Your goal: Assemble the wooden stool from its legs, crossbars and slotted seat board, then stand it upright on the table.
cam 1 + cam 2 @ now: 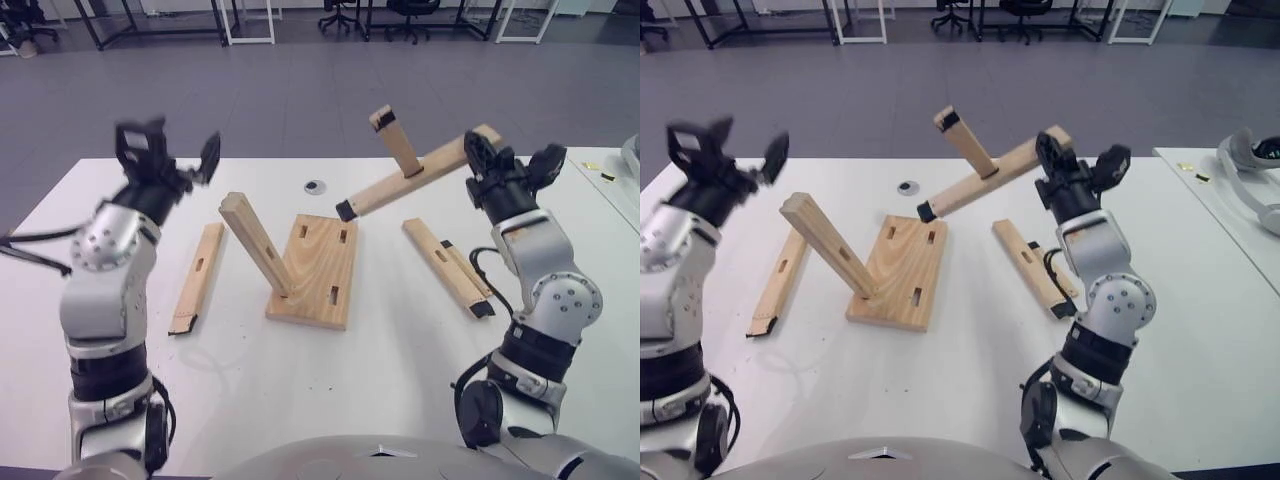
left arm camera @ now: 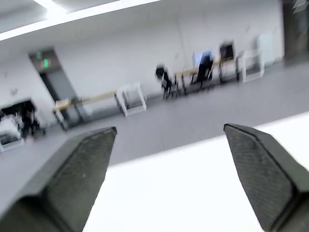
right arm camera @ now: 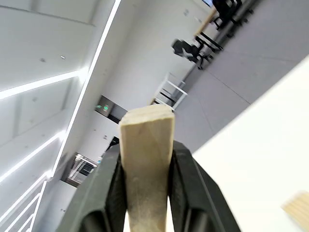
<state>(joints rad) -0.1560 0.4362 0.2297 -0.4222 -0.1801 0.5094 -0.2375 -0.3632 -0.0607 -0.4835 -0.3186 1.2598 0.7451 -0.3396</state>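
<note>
One seat board (image 1: 318, 268), fitted leg (image 1: 255, 243), held leg (image 1: 385, 192); three loose pieces (image 1: 198, 275).

Honestly, nothing here is readable. The closest thing is a small green lit sign (image 2: 45, 63) on the white far wall (image 2: 120, 53) above a dark doorway (image 2: 60, 89), and it's way too blurry to make out any letters. The same sign in the right wrist view is no clearer.
</note>
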